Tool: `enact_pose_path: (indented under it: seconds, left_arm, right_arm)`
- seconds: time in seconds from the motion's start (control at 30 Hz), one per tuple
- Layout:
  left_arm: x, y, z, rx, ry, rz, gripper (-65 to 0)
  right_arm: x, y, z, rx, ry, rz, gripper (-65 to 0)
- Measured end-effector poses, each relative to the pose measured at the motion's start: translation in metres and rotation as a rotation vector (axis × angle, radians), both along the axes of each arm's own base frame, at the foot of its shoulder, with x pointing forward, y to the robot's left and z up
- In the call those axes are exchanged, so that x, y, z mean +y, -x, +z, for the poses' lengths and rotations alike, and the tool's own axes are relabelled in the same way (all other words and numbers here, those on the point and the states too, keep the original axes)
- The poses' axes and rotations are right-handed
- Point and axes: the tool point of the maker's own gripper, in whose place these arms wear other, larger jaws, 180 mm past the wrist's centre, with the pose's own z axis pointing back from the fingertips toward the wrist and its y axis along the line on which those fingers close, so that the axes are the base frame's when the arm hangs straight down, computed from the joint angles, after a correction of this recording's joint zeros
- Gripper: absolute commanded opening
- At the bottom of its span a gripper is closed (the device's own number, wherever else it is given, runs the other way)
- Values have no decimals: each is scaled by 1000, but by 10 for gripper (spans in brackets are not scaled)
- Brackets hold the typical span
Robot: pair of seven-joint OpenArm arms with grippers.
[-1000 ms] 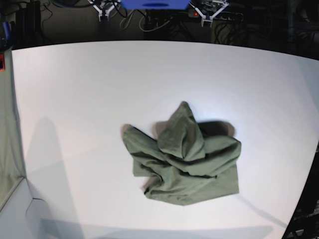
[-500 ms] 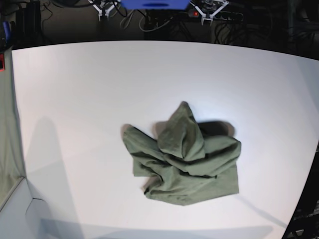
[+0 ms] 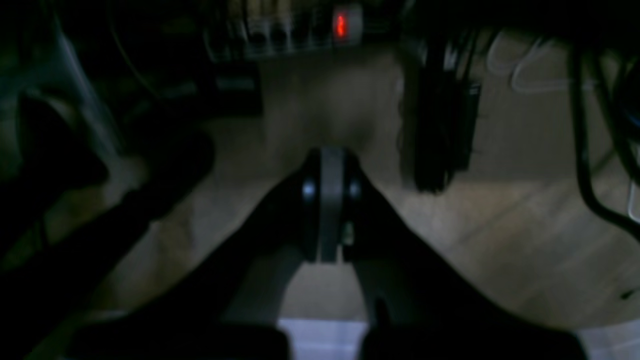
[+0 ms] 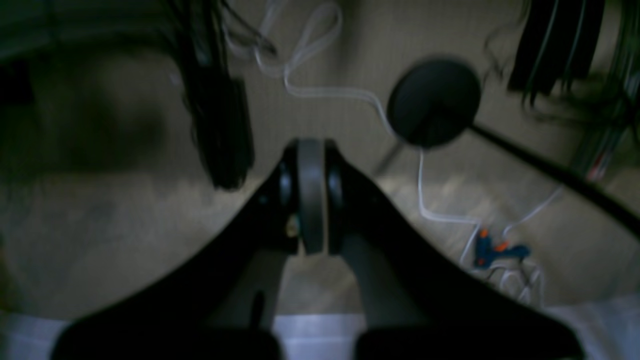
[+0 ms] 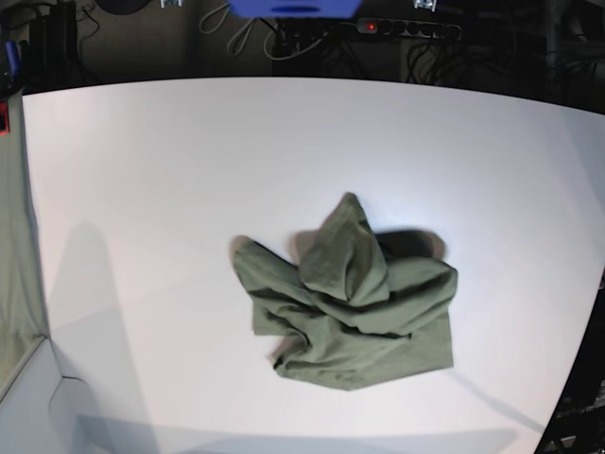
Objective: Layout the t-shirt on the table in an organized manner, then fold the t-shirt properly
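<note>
olive t-shirt (image 5: 352,307) crumpled, collar hidden

Closed right tool (image 4: 311,197) above floor cables (image 4: 430,200).

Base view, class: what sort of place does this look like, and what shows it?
Probably a robotics lab or workshop: a bare white table holding only a crumpled green t-shirt, with a power strip and tangled cables on the floor behind it.

Each black gripper (image 3: 327,210) (image 4: 310,200) has tapering fingers with grey pads and small screws.
</note>
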Motion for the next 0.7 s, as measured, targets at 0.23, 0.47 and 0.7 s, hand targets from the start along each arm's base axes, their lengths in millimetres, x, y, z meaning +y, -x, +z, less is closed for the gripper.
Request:
enact_pose_path:
  seconds: [0.23,0.47,0.7]
  left_arm:
    - [13,-15,61,-140,52,56,-649]
    - [5,-71,128,-351,136,34,-649]
    - [-23,-106,192,-508,216,13,-649]
  right_arm:
    - [-1,-22,60,-148,4,47,-650]
    - [3,-87,135,-406,8,87,-650]
    - [-1,-135,198,-591,40,98,-650]
